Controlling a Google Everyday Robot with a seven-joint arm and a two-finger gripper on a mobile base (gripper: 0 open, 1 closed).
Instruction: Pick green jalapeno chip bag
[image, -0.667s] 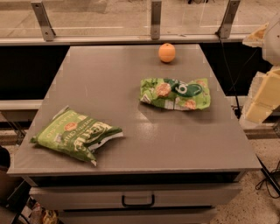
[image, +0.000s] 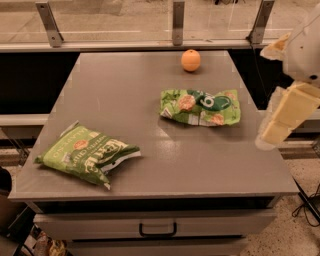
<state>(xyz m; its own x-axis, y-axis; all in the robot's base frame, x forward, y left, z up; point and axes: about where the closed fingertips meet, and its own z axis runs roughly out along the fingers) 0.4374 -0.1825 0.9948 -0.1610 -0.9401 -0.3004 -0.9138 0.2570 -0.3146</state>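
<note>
Your jalapeno bag (image: 87, 156): table's (image: 125, 90) front-left corner, long axis roughly left-right. Gripper (image: 284, 117): beyond the right edge, well apart; open and empty. Drawer (image: 100, 224): shut.

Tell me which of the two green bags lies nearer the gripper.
The flat bright-green bag with the dark oval logo. The gripper hangs past the right edge of the table beside it; the puffy olive bag lies at the front left.
</note>
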